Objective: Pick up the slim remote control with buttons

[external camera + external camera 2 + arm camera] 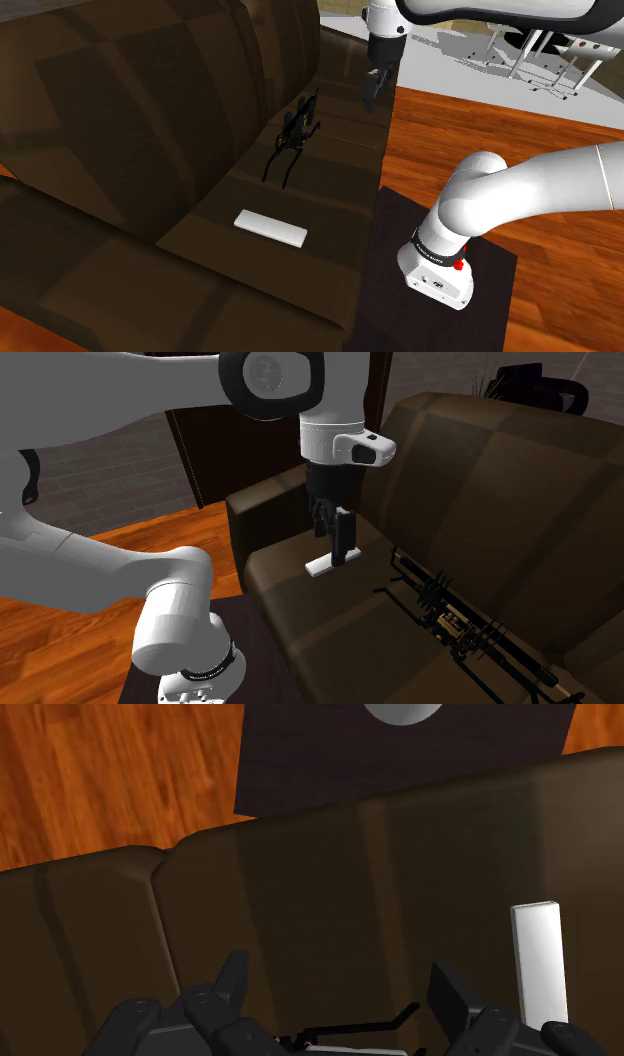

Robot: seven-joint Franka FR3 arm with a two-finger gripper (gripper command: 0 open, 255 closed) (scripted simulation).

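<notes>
Wrist view: your black gripper (340, 972) has its jaws spread wide and empty; the slim white rectangular remote (539, 961) lies just outside them.

One white slim remote (270, 228), one black spindly frame (293, 138), one brown sofa (120, 100), one white arm (540, 190), one dark stand (392, 300)

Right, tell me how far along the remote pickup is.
Nothing done yet: the white remote control lies flat on the brown sofa seat, untouched. In hand: the gripper hangs open above the seat, clear of the remote. Left: align, descend, close, lift.
</notes>
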